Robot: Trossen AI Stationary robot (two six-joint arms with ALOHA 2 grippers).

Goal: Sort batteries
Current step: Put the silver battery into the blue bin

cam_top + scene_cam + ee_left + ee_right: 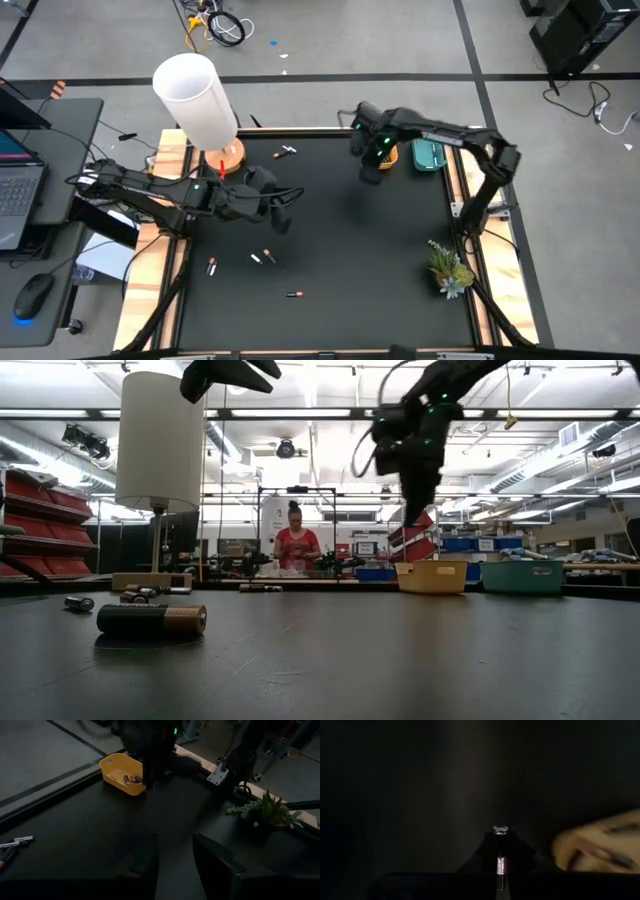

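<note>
My right gripper (372,165) hangs over the table's far right part, just left of the yellow tray (388,155), and is shut on a thin battery (500,862). My left gripper (175,865) is raised over the table's left middle (280,208), open, with nothing between its fingers. Loose batteries lie on the black table: one pair at the far side (287,152) and several toward the near left (262,257) (212,265) (294,294). The yellow tray (122,772) holds a few batteries. One dark and copper battery (150,620) lies on its side close to the low camera. My right gripper pinches the thin battery between its two fingertips, with the battery lying along the fingers. Its silver end cap (500,828) sticks out beyond the tips. The fingers point steeply down, and the battery is lifted clear of the table.
A teal tray (428,155) stands right of the yellow one at the far right edge. A white lamp (195,95) on a wooden base (230,155) stands at the far left corner. A small plant (448,268) sits at the right edge. A person (295,545) stands far behind.
</note>
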